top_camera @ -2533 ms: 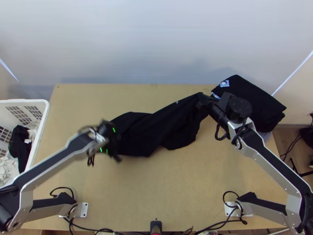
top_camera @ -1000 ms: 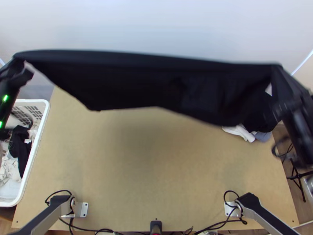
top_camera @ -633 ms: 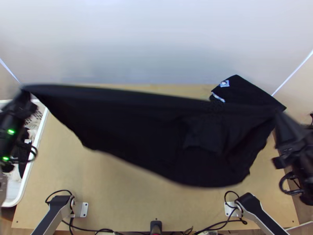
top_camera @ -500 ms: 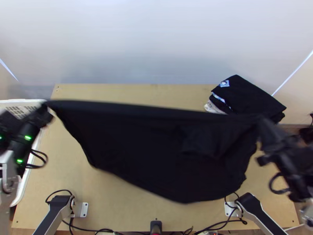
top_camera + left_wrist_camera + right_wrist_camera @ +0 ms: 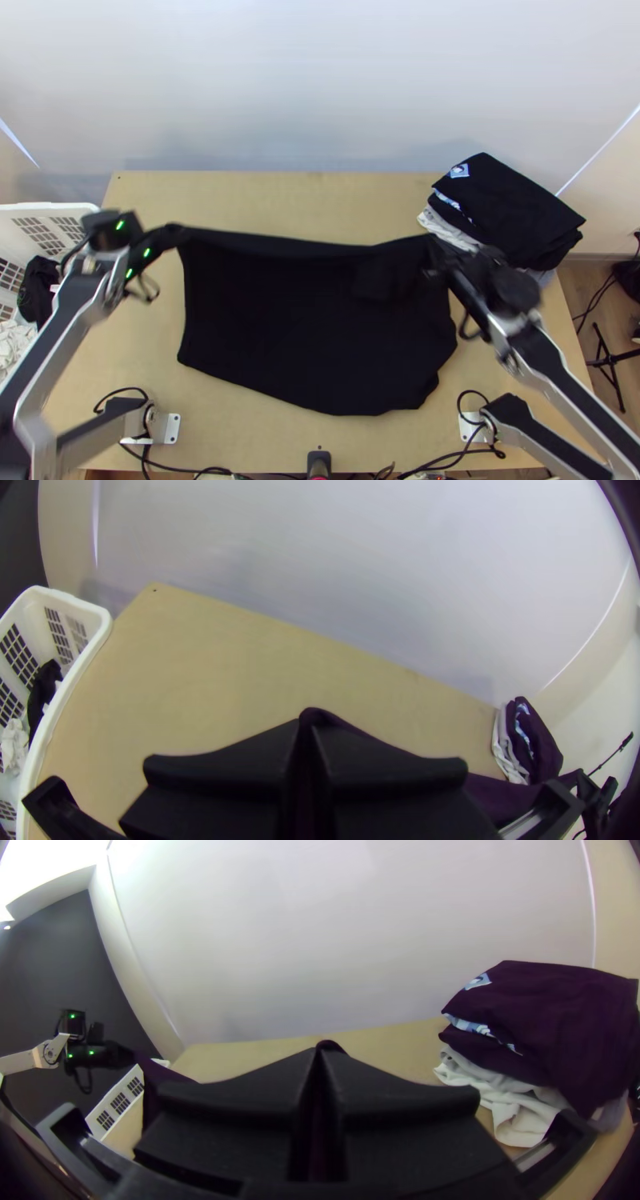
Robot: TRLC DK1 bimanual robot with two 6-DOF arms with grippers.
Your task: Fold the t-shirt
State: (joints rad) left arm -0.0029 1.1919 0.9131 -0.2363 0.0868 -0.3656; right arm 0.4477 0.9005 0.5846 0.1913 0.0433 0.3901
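At the far left, a white basket (image 5: 48, 206) with loose laundry in it, a black piece (image 5: 36, 288) among paler ones, stands beside the counter (image 5: 240, 436). Next comes the left gripper (image 5: 307, 728), its fingers closed on one end of the t-shirt's far edge, a small tuft of fabric poking out at the tips.

From there the black t-shirt (image 5: 312, 328) stretches across the middle of the counter, its far edge drawn fairly straight between the two grippers and its body spread towards the near side. The near edge runs at a slant and bulges towards the right, and a small flap lies doubled over near the right end. This looks like the spreading step, with the actual folding yet to begin. The next move probably calls for lifting the far edge high above the back of the counter and keeping it taut, with both grippers holding on; if one side drops first, the cloth could skew.

The right gripper (image 5: 320, 1057) is clamped on the other end of the far edge, its fingers likewise pressed together on the fabric. Just beyond it, at the counter's far right, sits a stack of folded clothes (image 5: 512, 216), dark on top with white pieces beneath.
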